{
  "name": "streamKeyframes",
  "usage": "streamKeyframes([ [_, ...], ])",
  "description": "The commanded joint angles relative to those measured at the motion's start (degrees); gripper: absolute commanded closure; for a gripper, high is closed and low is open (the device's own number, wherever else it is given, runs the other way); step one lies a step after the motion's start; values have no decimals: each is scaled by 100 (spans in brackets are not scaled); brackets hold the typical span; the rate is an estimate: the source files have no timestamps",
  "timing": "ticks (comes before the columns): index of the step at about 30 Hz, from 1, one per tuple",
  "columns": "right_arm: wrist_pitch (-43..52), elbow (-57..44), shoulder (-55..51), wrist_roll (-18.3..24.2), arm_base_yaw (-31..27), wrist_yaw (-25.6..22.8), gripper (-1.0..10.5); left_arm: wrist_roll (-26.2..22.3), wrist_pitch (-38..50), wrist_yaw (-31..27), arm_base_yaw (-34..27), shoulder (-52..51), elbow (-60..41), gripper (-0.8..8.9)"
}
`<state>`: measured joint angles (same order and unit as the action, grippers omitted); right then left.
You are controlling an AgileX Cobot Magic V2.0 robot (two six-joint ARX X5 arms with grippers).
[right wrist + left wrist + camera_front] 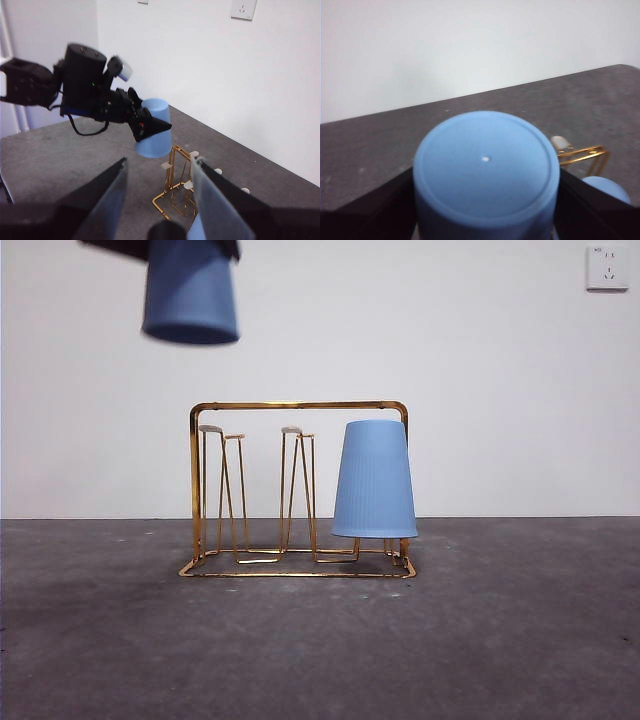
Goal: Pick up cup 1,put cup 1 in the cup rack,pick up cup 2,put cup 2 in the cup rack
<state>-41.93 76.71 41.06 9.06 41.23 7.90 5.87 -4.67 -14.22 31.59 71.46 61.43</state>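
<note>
Cup (190, 295) in left gripper (150, 127) — airborne.

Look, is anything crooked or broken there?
Nothing looks broken. One blue cup sits upside down and straight on the cup rack. The left gripper holds the other blue cup in the air, upside down, above the rack's free pegs.

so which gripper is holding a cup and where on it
The left gripper holds a blue cup upside down by its sides, jaws on opposite walls. The right gripper is open and holds nothing.
</note>
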Motion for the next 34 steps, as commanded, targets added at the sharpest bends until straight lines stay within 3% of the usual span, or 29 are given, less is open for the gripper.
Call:
streamKeyframes([
  [1,35,-37,-9,61,0,-2,730,142,496,68,13,2,-212,822],
  [25,-52,-37,-9,63,0,0,764,184,992,162,-173,1311,-278,822],
  [34,-138,-37,-7,68,0,-7,760,431,1467,264,-254,1405,-905,822],
])
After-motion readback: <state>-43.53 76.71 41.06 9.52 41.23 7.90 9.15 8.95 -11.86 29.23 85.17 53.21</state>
